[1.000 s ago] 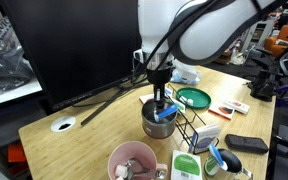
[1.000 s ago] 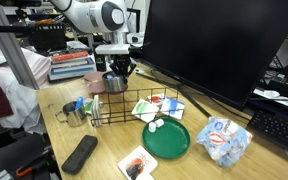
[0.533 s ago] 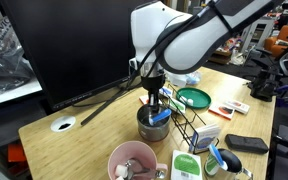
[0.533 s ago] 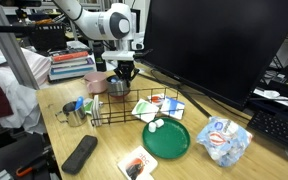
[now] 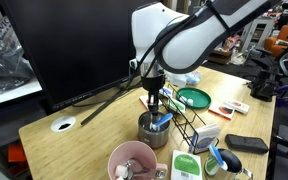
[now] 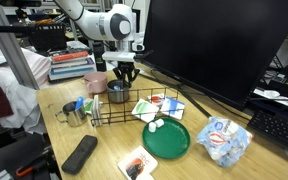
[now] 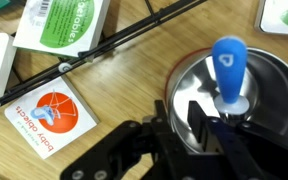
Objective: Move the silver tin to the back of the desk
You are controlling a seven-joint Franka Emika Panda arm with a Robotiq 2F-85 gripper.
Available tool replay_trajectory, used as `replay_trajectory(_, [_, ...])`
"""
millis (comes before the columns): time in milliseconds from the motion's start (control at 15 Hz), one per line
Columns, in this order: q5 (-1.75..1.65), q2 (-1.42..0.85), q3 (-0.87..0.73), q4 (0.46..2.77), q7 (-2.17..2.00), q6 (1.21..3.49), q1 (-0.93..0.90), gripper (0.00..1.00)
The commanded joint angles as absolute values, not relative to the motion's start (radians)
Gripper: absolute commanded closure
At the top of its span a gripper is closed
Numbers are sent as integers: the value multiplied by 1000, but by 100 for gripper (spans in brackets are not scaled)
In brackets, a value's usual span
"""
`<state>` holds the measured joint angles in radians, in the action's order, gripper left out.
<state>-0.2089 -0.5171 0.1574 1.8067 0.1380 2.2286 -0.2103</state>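
Observation:
The silver tin (image 5: pixel 154 129) stands on the light wood desk (image 5: pixel 84 140), next to a black wire rack. It also shows in an exterior view (image 6: pixel 117 94) and in the wrist view (image 7: pixel 269 100). A blue-handled tool (image 7: pixel 229 62) stands inside it. My gripper (image 5: pixel 155 103) (image 6: pixel 120 84) comes down from above. In the wrist view my gripper (image 7: pixel 179 110) straddles the tin's near wall, one finger inside and one outside, now opening.
A pink cup (image 5: pixel 132 160) (image 6: pixel 95 82) stands close to the tin. The wire rack (image 6: pixel 134 108), a green dish (image 5: pixel 193 97) (image 6: pixel 165 139), cards (image 7: pixel 49 112) and a black case (image 6: pixel 80 153) lie around. A monitor (image 5: pixel 69 45) and the cable hole (image 5: pixel 63 125) are at the back.
My gripper and the tin moved together down towards the desk over the first half second. Since then they have hardly shifted.

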Motion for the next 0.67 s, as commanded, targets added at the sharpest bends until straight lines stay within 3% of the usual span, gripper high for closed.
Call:
replay_trajectory(0, [-187,-508,161,1800,175,2232,-193,39])
replay_trajectory(333, [-178,-455,164,1811,179,2251,-176,4])
replay_trajectory(600, [-184,-435,155,1789,159,2235,-191,0])
